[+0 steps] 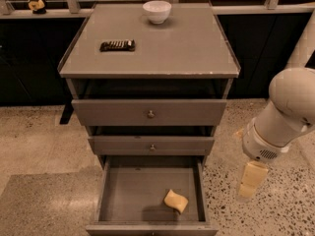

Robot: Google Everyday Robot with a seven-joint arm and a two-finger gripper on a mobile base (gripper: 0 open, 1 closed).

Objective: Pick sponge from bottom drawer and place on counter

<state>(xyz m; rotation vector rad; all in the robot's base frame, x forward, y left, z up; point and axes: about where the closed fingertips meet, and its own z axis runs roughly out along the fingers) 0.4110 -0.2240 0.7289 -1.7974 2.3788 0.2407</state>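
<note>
The grey counter (177, 53) fills the upper middle of the frame, carrying a white bowl (157, 11) at its far edge and a dark bar (117, 45) toward its left. My gripper (251, 182) hangs at lower right, over the speckled floor (39, 141).

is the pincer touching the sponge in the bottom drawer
Apart. The camera view shows the pincer over the floor, right of the bottom drawer; the sponge lies inside, with the drawer's side wall between them.

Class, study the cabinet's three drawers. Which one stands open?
The bottom drawer, pulled out with the yellow sponge on its floor; the knobbed top drawer and middle drawer show only their fronts. The gripper hangs outside, to its right.
</note>
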